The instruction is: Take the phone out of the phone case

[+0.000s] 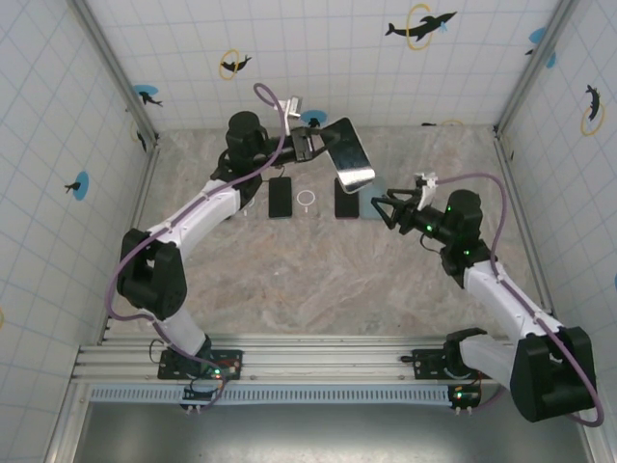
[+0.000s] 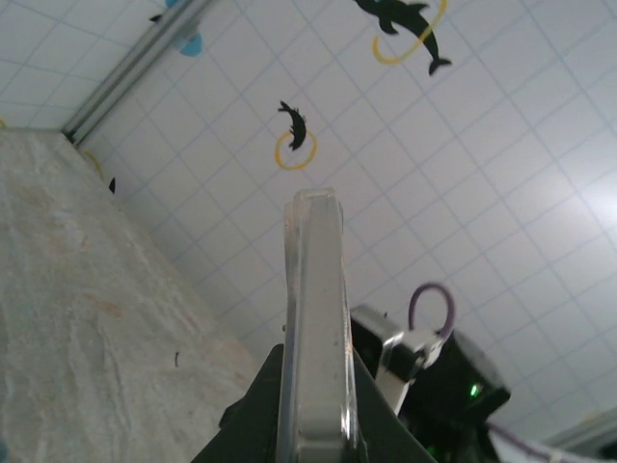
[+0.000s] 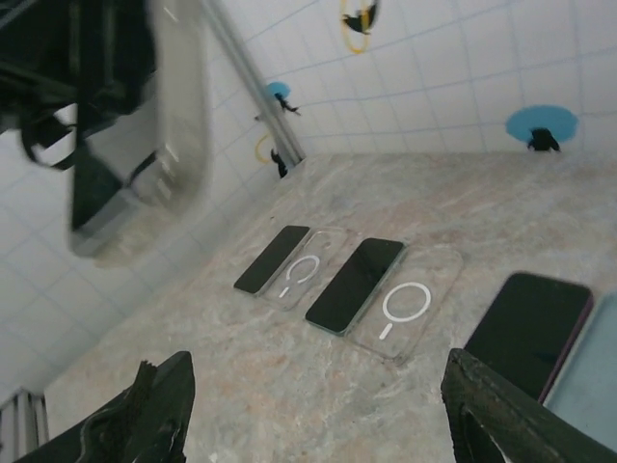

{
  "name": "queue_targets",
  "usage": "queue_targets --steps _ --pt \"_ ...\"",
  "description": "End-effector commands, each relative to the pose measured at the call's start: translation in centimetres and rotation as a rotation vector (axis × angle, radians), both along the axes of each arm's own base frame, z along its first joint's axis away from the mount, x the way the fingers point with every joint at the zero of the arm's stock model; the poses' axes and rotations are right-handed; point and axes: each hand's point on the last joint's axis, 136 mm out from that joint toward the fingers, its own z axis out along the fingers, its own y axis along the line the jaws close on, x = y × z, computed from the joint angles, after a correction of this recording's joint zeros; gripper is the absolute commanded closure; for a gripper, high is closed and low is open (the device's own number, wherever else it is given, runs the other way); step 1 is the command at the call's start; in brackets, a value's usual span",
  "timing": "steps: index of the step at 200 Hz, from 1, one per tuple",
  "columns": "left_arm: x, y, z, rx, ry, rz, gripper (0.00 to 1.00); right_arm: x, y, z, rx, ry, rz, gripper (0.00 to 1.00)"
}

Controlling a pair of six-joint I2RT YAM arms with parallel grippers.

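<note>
Above the back of the bench (image 1: 318,289), the left pincer (image 1: 312,145) is pinching the phone (image 1: 349,154), holding it tilted in the air. The left wrist view shows the clear phone case (image 2: 313,318) edge-on between its fingers. The right pincer (image 1: 388,210) hangs spread nearby, gripping nothing. Below them on the bench lie dark spare phones (image 1: 281,197) and loose clear cases (image 1: 307,199).
</note>
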Motion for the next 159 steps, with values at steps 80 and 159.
queue_targets --steps 80,159 --pt "-7.1 1.8 -0.9 0.048 -0.522 -0.239 0.87 -3.9 4.8 -1.7 -0.341 -0.220 0.482 0.48" --pt "-8.2 2.7 -2.7 0.106 -0.529 -0.232 0.89 -4.6 6.6 -2.0 -0.400 -0.271 0.579 0.71"
